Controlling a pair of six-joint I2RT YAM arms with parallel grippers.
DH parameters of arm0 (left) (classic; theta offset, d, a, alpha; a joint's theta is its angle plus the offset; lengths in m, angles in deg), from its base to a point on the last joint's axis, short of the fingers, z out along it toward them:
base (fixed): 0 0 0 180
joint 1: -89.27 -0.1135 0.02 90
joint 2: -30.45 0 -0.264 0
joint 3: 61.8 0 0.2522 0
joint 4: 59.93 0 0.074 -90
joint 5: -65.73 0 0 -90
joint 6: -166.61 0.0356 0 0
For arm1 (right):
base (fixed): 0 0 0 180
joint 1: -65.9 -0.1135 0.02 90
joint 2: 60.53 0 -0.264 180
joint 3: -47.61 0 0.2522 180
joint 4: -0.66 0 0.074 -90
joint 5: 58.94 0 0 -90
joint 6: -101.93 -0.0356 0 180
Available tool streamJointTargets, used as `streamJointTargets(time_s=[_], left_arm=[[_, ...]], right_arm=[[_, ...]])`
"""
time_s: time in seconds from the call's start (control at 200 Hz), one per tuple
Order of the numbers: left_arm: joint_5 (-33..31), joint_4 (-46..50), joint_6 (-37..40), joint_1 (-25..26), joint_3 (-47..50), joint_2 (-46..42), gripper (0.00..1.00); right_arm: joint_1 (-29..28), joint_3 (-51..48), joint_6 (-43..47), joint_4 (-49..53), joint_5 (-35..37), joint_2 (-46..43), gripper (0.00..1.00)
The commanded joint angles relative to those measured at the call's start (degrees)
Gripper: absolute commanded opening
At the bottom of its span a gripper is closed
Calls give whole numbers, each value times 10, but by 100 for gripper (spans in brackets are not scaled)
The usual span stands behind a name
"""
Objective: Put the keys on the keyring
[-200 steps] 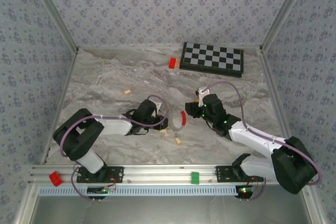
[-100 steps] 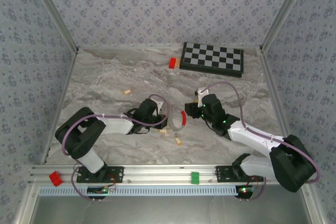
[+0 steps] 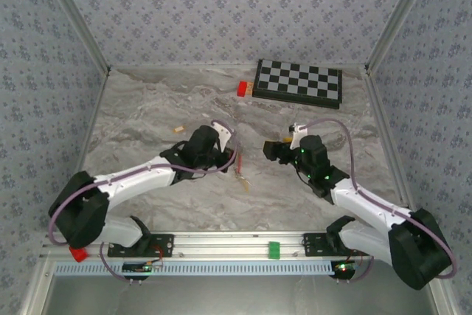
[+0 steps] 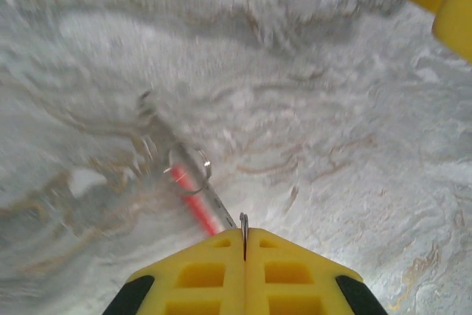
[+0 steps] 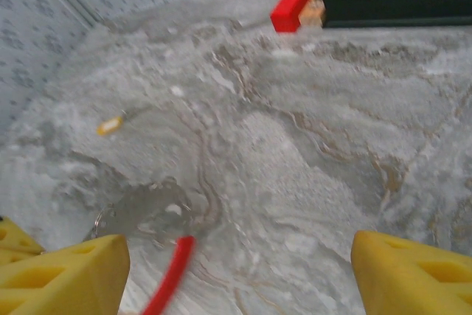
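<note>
My left gripper [image 3: 227,154] is shut on the keyring [image 4: 244,223], pinching its thin grey wire between the yellow fingers [image 4: 214,271]. The ring's red section [image 4: 196,208] and a small metal loop [image 4: 189,175] hang beyond the fingertips, blurred. In the top view the red section [image 3: 237,158] sits just right of the left gripper. A pale orange key [image 3: 245,181] shows right below it; I cannot tell whether it hangs or lies on the table. Another key [image 3: 178,130] lies apart on the table, far left. My right gripper [image 3: 271,150] stands open, a short way right of the ring.
A chessboard [image 3: 299,83] lies at the back right with a red rectangular block [image 3: 242,88] against its left end. The marble table [image 3: 147,108] is walled on three sides. A red piece [image 3: 77,250] and a green one [image 3: 274,249] sit on the front rail.
The left arm has stretched out and lifted the keyring up. The right gripper has opened wider.
</note>
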Motion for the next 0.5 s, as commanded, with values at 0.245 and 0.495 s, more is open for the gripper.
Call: streamJointTargets(time_s=[0.245,0.495], left_arm=[[-8,44,131,3,-77,-96,0],[62,7,120,3,-90,-136,0]], right_arm=[[3,67,39,30,-95,-69,73],[0,130,55,50,-179,-68,64]])
